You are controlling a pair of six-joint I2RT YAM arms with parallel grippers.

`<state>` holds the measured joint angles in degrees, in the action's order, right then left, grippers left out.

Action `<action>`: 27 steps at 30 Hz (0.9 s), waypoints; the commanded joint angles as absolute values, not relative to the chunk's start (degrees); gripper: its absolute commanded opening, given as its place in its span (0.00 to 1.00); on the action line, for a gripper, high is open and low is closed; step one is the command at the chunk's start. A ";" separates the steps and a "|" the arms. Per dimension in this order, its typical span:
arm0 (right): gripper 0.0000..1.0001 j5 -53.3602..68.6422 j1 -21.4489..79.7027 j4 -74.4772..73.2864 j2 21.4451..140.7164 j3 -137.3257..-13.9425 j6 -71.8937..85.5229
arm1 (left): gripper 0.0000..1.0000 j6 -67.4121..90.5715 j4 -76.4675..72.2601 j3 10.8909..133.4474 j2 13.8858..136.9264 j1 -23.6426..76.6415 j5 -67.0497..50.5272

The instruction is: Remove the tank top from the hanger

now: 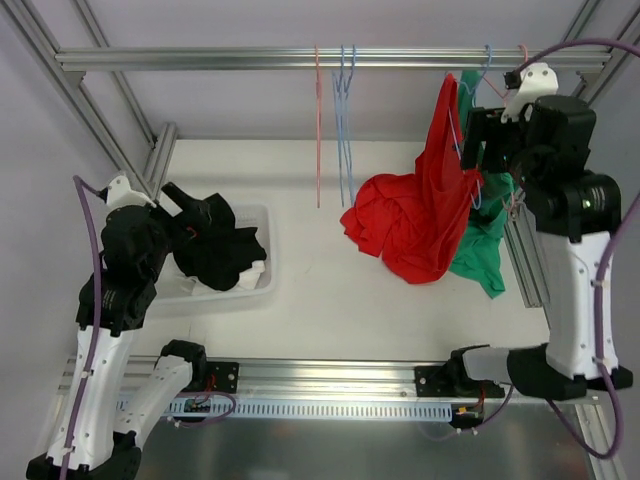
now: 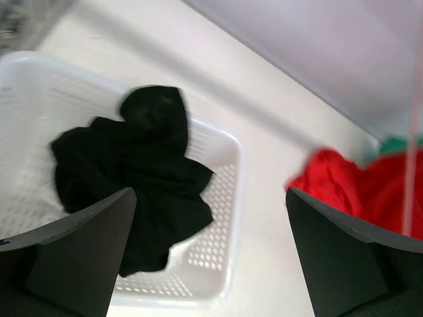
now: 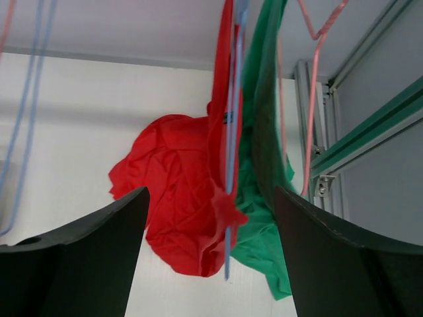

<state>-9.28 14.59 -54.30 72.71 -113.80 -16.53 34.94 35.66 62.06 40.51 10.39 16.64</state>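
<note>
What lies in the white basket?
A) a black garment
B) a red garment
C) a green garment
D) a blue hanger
A: the top and left wrist views both show a black garment bunched inside the basket, while the red and green ones are on the far right side.

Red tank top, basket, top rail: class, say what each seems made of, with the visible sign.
Red tank top: soft matte fabric, perhaps cotton knit; it creases and drapes. Basket: white moulded plastic, slightly glossy; perforated walls. Top rail: probably aluminium extrusion; silvery, lengthwise grooves.
</note>
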 commanded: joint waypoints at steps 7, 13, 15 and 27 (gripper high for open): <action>0.61 -0.63 4.66 -56.08 89.46 -124.80 -18.99 | 0.99 21.54 35.68 58.46 37.02 10.28 -19.34; 0.32 3.51 4.48 -54.67 92.02 -125.68 -16.97 | 0.98 19.16 36.12 53.18 34.45 10.37 -18.01; 0.08 3.60 4.66 -53.97 92.02 -125.68 -16.09 | 0.99 18.99 36.12 52.21 34.54 10.37 -18.72; 0.00 4.92 8.17 -45.54 85.53 -122.35 -9.68 | 0.99 16.88 35.95 54.84 37.09 10.81 -26.09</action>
